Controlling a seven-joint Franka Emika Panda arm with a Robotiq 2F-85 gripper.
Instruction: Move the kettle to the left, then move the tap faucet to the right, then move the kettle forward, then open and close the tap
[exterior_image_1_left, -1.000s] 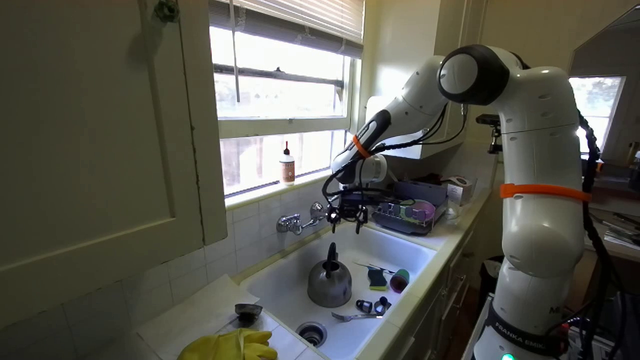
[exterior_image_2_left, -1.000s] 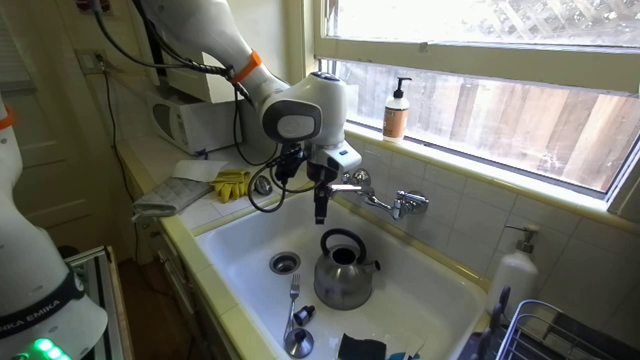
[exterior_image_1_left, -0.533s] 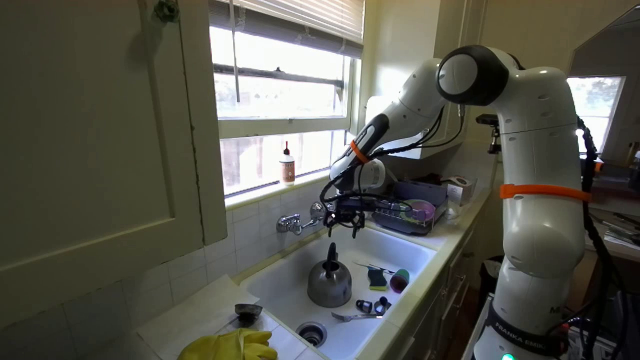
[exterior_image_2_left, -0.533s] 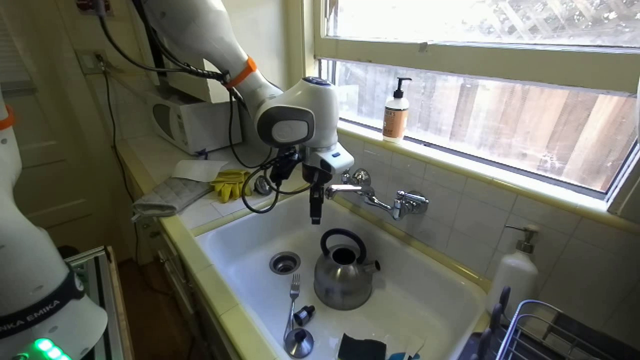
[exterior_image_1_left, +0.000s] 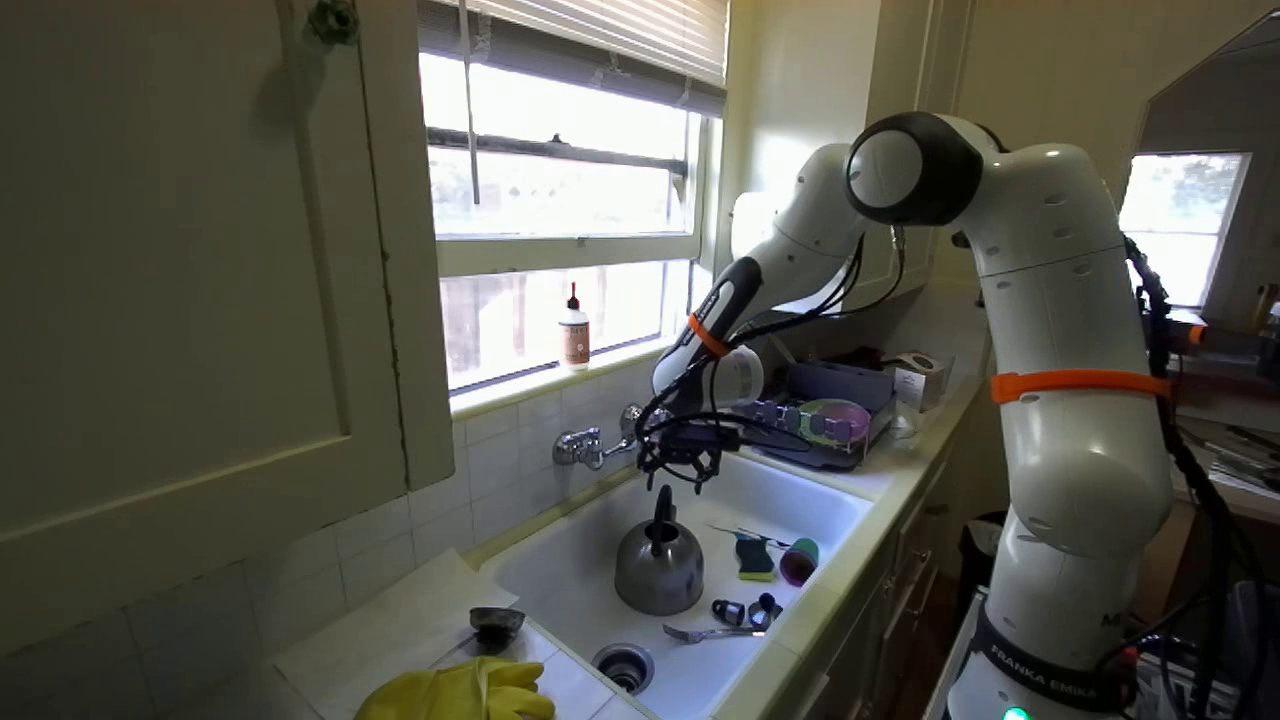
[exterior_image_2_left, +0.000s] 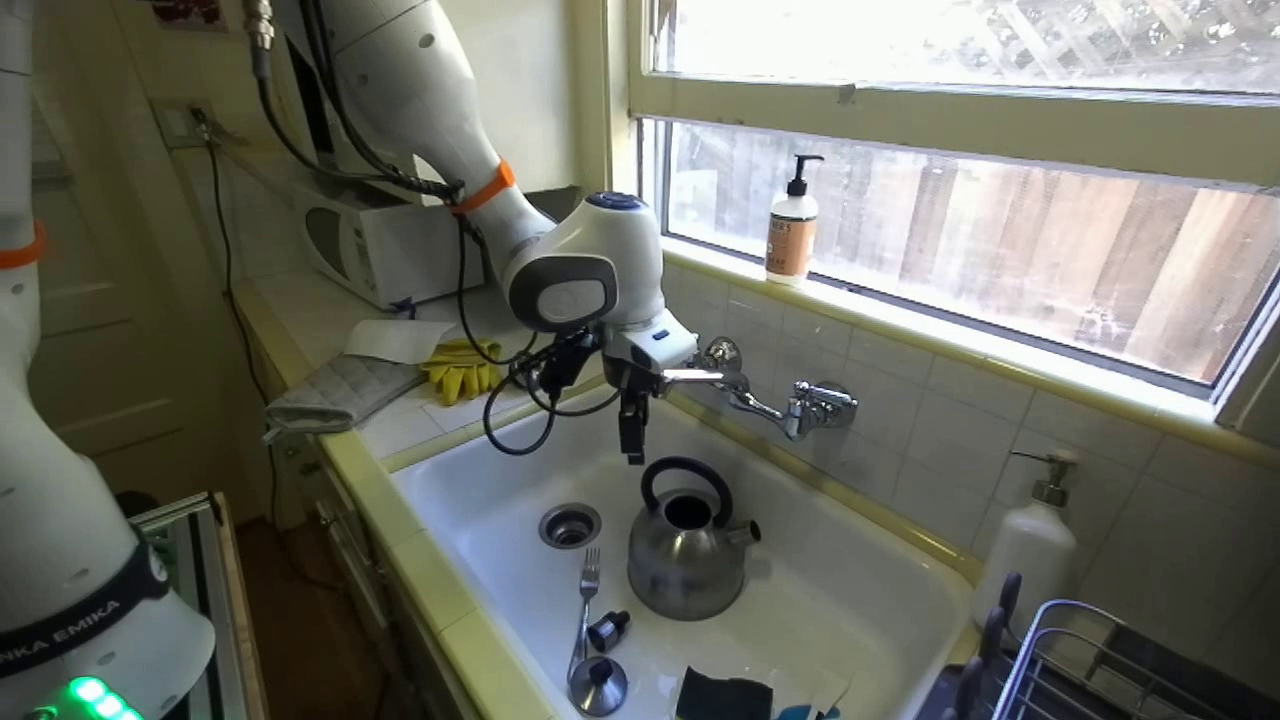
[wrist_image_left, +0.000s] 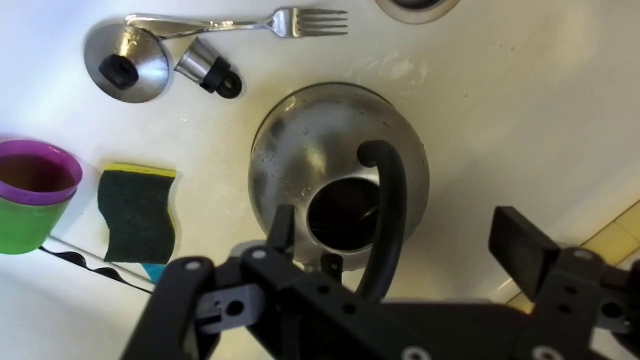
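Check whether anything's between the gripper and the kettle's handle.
Nothing visible is: the open gripper hangs apart from the handle of the kettle, and in the wrist view only the gripper itself covers one end of it. The fork and the sponge lie apart from the kettle.

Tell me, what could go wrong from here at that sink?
Lowered, one of the open jaws might strike the kettle, which it overlaps in the wrist view. The kettle's open top could spill any contents if tipped. The tap faucet looks close to the jaws in both exterior views; a sideways swing might knock it.
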